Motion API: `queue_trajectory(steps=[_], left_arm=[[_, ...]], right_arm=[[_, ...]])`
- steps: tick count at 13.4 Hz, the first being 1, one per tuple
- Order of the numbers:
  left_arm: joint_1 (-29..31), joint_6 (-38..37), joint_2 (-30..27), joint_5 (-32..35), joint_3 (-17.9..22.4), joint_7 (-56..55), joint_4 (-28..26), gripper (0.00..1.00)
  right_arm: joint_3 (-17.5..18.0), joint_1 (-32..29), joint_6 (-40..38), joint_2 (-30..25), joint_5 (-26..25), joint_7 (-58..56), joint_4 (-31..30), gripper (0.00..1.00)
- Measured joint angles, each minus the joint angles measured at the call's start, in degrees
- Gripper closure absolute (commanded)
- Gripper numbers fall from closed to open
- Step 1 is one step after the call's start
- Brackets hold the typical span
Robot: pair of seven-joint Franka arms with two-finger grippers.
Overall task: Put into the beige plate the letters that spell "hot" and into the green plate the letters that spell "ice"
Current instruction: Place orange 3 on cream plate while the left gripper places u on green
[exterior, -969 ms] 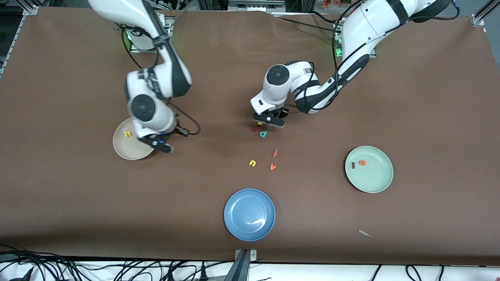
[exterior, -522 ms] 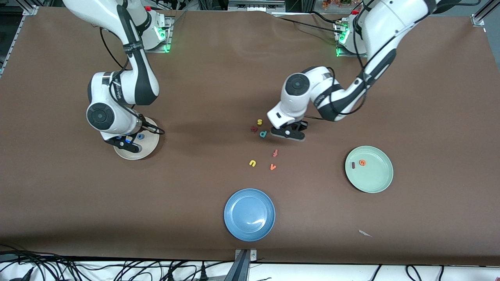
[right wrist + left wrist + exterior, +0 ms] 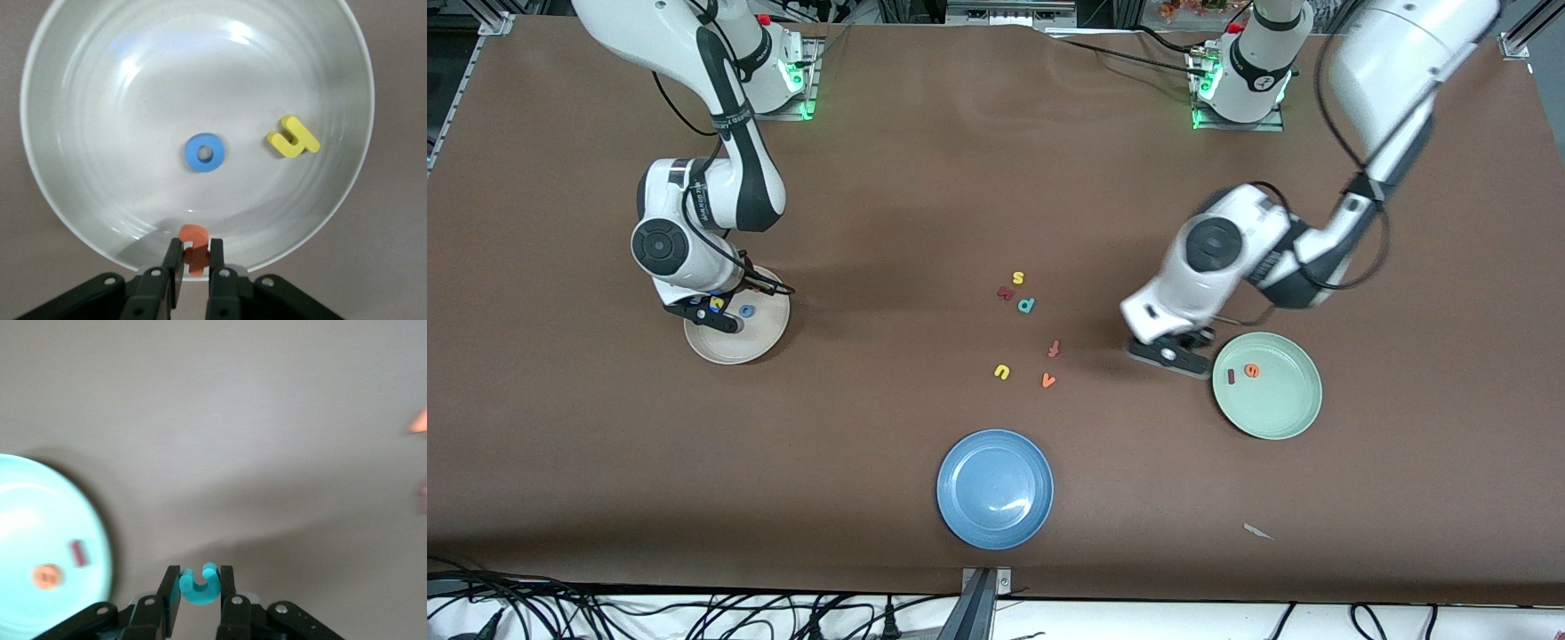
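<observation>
Front view: left gripper [image 3: 1170, 354] has swung from the centre letter cluster to mid-right, at the green plate [image 3: 1285, 422] rim; right gripper [image 3: 704, 313] sits over the beige plate [image 3: 734, 351], mid-left.

Left wrist view: jaws clamp teal c [image 3: 199, 584]; next, centre over plate, release.

Right wrist view: jaws pinch orange t [image 3: 194, 245] over the rim; o [image 3: 204, 153], h [image 3: 293, 138] already in. Release next.

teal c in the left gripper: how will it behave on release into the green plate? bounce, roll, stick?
The teal c looks like thin flat foam, so it is probably very light and should land flat, not roll. It sits pinched between the left gripper fingers, so it may cling briefly on opening. The green plate has a raised rim, likely enough to contain a small bounce.
</observation>
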Motion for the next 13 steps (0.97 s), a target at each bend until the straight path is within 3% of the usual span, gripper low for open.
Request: queue_trajectory(steps=[2, 7, 9, 10, 11, 13], left_arm=[[3.2, 0.3, 1.0, 0.0, 2.1, 7.4, 1.7, 0.98], [3.5, 0.5, 4.1, 0.8, 7.2, 14.8, 6.0, 0.98], [3.4, 2.7, 5.9, 2.4, 9.0, 15.6, 6.9, 0.97], [3.5, 4.1, 7.1, 2.6, 9.7, 15.9, 7.5, 0.87], [3.6, 5.2, 8.3, 2.6, 10.1, 16.2, 7.9, 0.65], [3.6, 5.9, 9.6, 2.6, 10.3, 16.6, 8.6, 0.00]], right_arm=[[0.0, 0.1, 0.1, -0.2, 0.0, -0.1, 0.0, 0.01], [-0.1, 0.1, -0.3, -2.9, 0.0, -0.2, 1.2, 0.01], [-0.8, 0.2, -4.4, -5.1, 0.0, -0.3, 3.9, 0.01], [-1.7, 0.2, -7.9, -6.1, -0.1, -0.9, 6.1, 0.01], [-3.0, 0.2, -12.3, -7.0, -0.2, -2.4, 9.0, 0.01], [-5.7, 0.2, -20.3, -8.0, -0.2, -6.7, 15.9, 0.01]])
